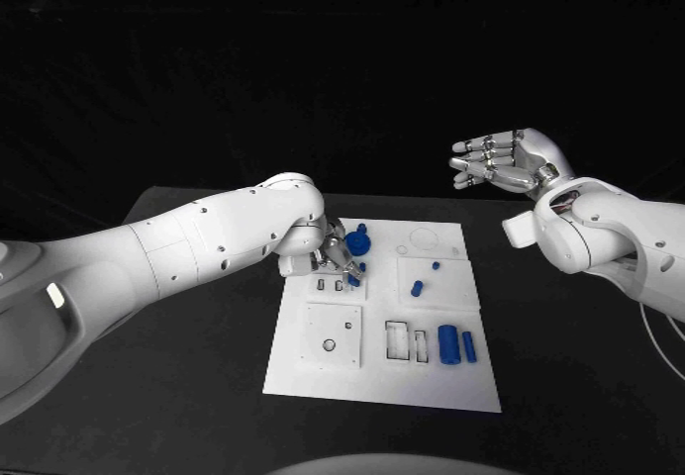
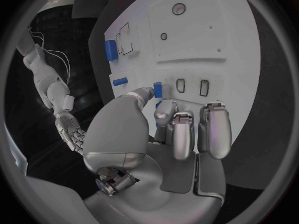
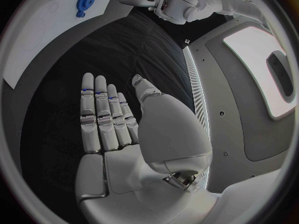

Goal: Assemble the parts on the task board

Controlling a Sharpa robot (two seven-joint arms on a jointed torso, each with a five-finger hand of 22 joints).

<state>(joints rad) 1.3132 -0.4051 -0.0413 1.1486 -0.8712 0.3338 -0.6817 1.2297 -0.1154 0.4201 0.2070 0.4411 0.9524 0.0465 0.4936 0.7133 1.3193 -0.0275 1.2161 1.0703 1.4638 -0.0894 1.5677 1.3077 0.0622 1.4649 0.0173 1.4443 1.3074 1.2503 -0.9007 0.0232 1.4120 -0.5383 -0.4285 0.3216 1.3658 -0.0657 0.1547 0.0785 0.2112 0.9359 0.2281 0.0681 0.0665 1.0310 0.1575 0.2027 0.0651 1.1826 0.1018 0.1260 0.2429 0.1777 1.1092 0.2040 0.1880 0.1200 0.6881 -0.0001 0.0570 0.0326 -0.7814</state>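
Head view first: my left hand (image 1: 332,255) is down over the far left part of the task board (image 1: 385,381), fingers drawn together around a small blue part (image 1: 352,279) just above the two little slots there. I judge I am seating that part in a slot. A blue gear-like piece (image 1: 358,237) sits just beyond my fingers; another small blue part (image 1: 417,289) lies mid-board, and two blue cylinders (image 1: 457,345) stand near the right edge. My right hand (image 1: 503,163) is raised off the desk (image 1: 571,396), far right, fingers together and holding nothing.

Left wrist view: my thumb and a finger (image 2: 163,110) pinch the blue part (image 2: 158,89) beside the pair of slots (image 2: 192,86). Next I need to line it up square with a slot and press straight down.

Right wrist view: my right hand (image 3: 124,134) is flat, fingers side by side, empty, well apart from the board.

I can read no writing or labels anywhere.
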